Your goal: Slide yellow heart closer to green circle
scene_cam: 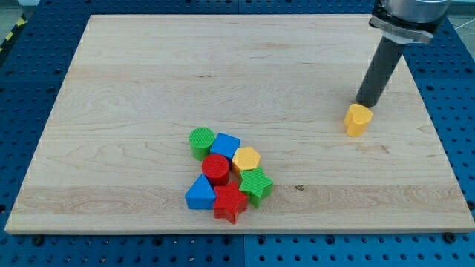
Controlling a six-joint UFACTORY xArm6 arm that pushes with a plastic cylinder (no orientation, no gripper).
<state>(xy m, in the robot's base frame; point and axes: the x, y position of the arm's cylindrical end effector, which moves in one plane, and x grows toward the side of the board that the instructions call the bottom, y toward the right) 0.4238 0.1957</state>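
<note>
My tip [363, 103], a bare rod with no jaws, sits just upper-right of the yellow heart [358, 120], the green circle [201, 141] lying far lower-left.

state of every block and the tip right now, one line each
yellow heart: alone at the view's right, apart from the cluster
my tip: just above the yellow heart, at its top edge
green circle: top left of the cluster, upright
blue block: beside the green circle
yellow hexagon: cluster's right
red cylinder: cluster's middle
green star: lower right
blue triangle: lower left
red star: cluster's bottom
</note>
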